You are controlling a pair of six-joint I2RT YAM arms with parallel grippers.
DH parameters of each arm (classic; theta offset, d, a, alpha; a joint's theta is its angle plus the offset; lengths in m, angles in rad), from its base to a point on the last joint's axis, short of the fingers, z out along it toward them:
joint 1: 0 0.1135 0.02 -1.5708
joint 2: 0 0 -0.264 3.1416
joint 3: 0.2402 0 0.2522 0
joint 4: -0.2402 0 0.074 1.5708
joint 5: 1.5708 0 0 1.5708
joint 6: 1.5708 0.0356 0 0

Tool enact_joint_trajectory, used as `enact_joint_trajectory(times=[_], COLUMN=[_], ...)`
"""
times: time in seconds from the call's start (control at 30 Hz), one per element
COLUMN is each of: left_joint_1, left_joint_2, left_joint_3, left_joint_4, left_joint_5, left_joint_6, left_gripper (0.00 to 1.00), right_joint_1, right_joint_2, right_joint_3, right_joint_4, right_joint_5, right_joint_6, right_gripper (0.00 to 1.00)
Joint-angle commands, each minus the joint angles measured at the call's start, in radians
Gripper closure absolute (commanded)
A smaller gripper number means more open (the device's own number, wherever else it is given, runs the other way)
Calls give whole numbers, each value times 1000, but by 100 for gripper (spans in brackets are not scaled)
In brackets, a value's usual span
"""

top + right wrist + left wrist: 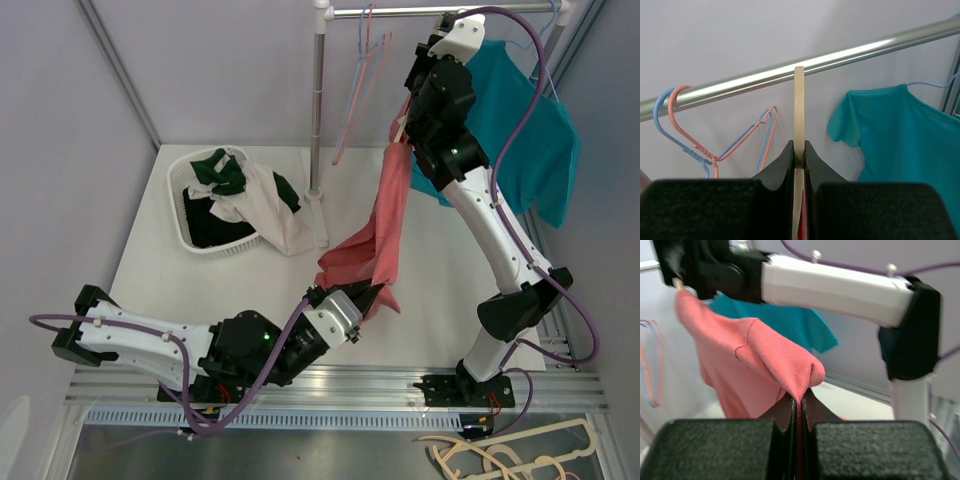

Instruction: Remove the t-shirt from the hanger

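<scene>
A salmon-pink t-shirt (385, 235) hangs from a cream hanger (799, 107) under the rail and stretches down toward the table. My right gripper (799, 150) is shut on the cream hanger, high near the rail (840, 57); in the top view it sits where the shirt's top bunches (405, 135). My left gripper (375, 297) is shut on the shirt's sleeve, high over the table. In the left wrist view the pink cloth (780, 360) runs from my shut fingers (799, 407) up to the right arm.
A teal t-shirt (525, 130) hangs on a blue hanger to the right. Empty pink and blue hangers (362, 70) hang left on the rail. A white basket (215, 205) of clothes sits at the back left by the rack pole (318, 110). Loose hangers (510, 455) lie in front.
</scene>
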Motion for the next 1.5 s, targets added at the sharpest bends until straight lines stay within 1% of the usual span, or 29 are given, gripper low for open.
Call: enact_joint_trajectory(times=[0.0, 0.07, 0.17, 0.23, 0.27, 0.3, 0.33, 0.43, 0.47, 0.53, 0.57, 0.63, 0.67, 0.7, 0.77, 0.8, 0.87, 0.9, 0.97, 1.0, 1.07, 1.13, 1.17, 1.23, 1.3, 1.4, 1.47], left_joint_1=[-63, -81, -98, -100, -98, -98, -96, -64, -45, 32, 101, 179, 260, 297, 382, 405, 463, 485, 519, 544, 571, 586, 597, 600, 598, 600, 603], left_joint_2=[-42, -48, -74, -86, -85, -79, -70, -51, -54, -71, -80, -99, -99, -97, -65, -54, -14, 2, 64, 84, 136, 170, 196, 213, 213, 172, 133], left_joint_3=[-28, -41, -65, -89, -93, -97, -110, -131, -134, -134, -136, -133, -131, -122, -101, -87, -65, -36, 13, 43, 77, 128, 140, 185, 212, 263, 277], left_joint_4=[-35, -26, -32, -26, -15, 5, 55, 97, 85, 41, -1, -51, -97, -113, -134, -148, -159, -189, -229, -243, -256, -280, -288, -309, -355, -438, -473], left_joint_5=[80, 50, 48, 50, 42, 6, -13, -31, -21, 27, 47, 124, 149, 168, 194, 205, 246, 263, 292, 317, 327, 350, 355, 369, 374, 364, 320], left_joint_6=[-140, -140, -143, -153, -145, -127, -84, -50, -60, -117, -140, -223, -250, -290, -314, -330, -353, -381, -402, -418, -427, -442, -446, -447, -452, -461, -469], left_gripper=[99, 99, 99, 97, 94, 93, 92, 91, 91, 92, 93, 93, 94, 95, 99, 99, 99, 99, 99, 99, 99, 99, 99, 99, 99, 99, 99], right_joint_1=[-25, -30, -38, -36, -38, -35, -32, -10, 1, 27, 34, 53, 59, 63, 82, 86, 105, 111, 134, 143, 162, 177, 188, 189, 189, 188, 185], right_joint_2=[18, 26, 31, 32, 28, 25, 17, -17, -37, -63, -92, -122, -138, -174, -211, -247, -277, -288, -317, -325, -359, -392, -431, -463, -489, -486, -485], right_joint_3=[72, 84, 96, 101, 110, 112, 110, 107, 105, 102, 101, 93, 87, 79, 46, 36, 9, 10, 7, 6, -14, -49, -94, -135, -184, -214, -240], right_joint_4=[69, 66, 60, 50, 37, 32, -2, -43, -55, -109, -131, -172, -209, -220, -249, -258, -293, -313, -350, -396, -433, -453, -450, -419, -382, -320, -240], right_joint_5=[-17, -22, -23, -26, -37, -45, -51, -62, -62, -65, -77, -109, -115, -121, -132, -134, -140, -137, -141, -140, -157, -154, -160, -163, -148, -147, -161], right_joint_6=[16, 13, 13, 15, 30, 38, 45, 55, 55, 55, 90, 110, 122, 136, 150, 157, 173, 180, 194, 203, 230, 239, 239, 227, 176, 103, 70], right_gripper=[100, 100, 100, 100, 100, 100, 100, 100, 100, 100, 100, 100, 100, 100, 100, 100, 100, 100, 100, 100, 100, 100, 100, 100, 100, 100, 100])
